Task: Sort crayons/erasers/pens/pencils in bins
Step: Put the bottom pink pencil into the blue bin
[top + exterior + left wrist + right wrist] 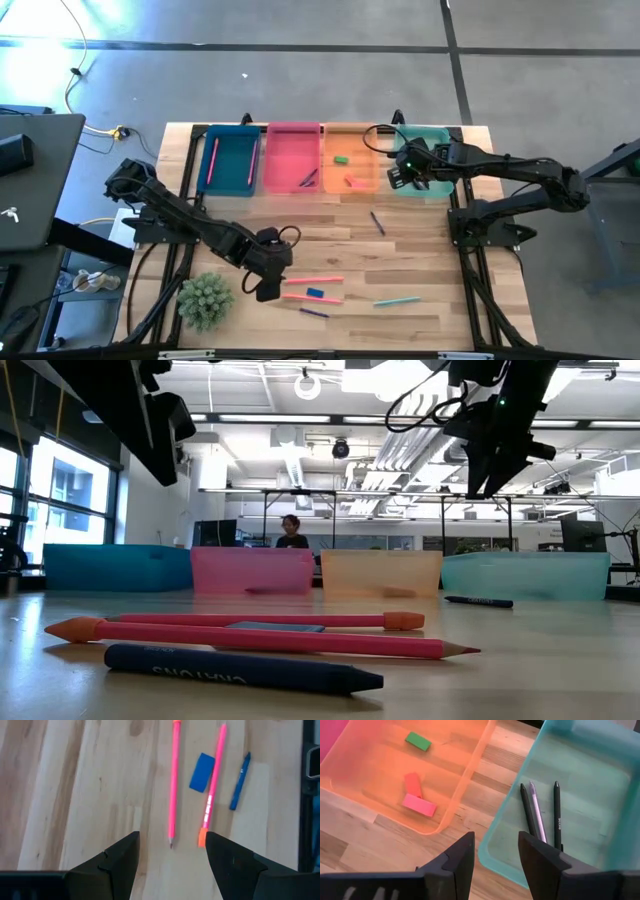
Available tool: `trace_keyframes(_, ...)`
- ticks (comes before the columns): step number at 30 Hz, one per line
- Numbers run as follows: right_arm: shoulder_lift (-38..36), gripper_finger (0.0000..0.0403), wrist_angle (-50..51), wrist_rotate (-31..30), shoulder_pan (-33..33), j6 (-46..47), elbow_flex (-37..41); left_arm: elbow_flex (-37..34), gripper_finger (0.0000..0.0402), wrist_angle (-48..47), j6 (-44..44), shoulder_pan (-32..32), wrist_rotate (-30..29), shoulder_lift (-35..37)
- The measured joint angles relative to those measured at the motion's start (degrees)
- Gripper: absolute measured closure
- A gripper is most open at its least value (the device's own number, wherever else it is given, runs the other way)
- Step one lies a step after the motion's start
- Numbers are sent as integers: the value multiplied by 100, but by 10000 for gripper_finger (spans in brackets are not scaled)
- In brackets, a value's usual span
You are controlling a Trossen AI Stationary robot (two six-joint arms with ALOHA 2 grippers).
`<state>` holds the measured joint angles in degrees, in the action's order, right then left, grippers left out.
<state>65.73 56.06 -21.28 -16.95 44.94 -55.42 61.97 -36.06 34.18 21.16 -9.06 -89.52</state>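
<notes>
I have the left gripper (268, 288) low over the near part of the table (420, 270), fingers about half open and holding nothing. Through its wrist camera I see two pink pencils (173, 780) lying side by side with the blue eraser (202, 765) between them, and a blue crayon (239, 782) just beside the outer pencil. The open fingers frame the pencils' near ends.

My right gripper (403, 180) hangs over the near edge of the teal-green bin (440, 135), fingers parted and empty. Its wrist camera looks down on three pens (538, 812) lying in that bin. In the orange bin (360, 765) next to it lie the green eraser (418, 741) and two pink-red erasers (419, 804), one touching the other.

The four bins stand in a row along the far side: dark blue bin (228, 160), pink bin (290, 158), orange, teal-green. A teal stick (396, 300) and a dark crayon (377, 222) lie loose on the table. A small green plant (205, 300) sits beside the left gripper.
</notes>
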Motion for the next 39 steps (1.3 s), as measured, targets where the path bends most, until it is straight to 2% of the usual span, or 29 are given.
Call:
trace_keyframes(5, 0, 258, -16, -37, 0, -1, 0, 0, 188, 17, 177, 53, -80, -18)
trace_keyframes(18, 0, 258, -19, -61, 1, -45, 0, 0, 188, 424, 227, 372, 55, -856)
trace_keyframes(39, -1, 258, -7, -264, 1, -194, 0, 4, 188, 1265, 426, 741, 78, -1653)
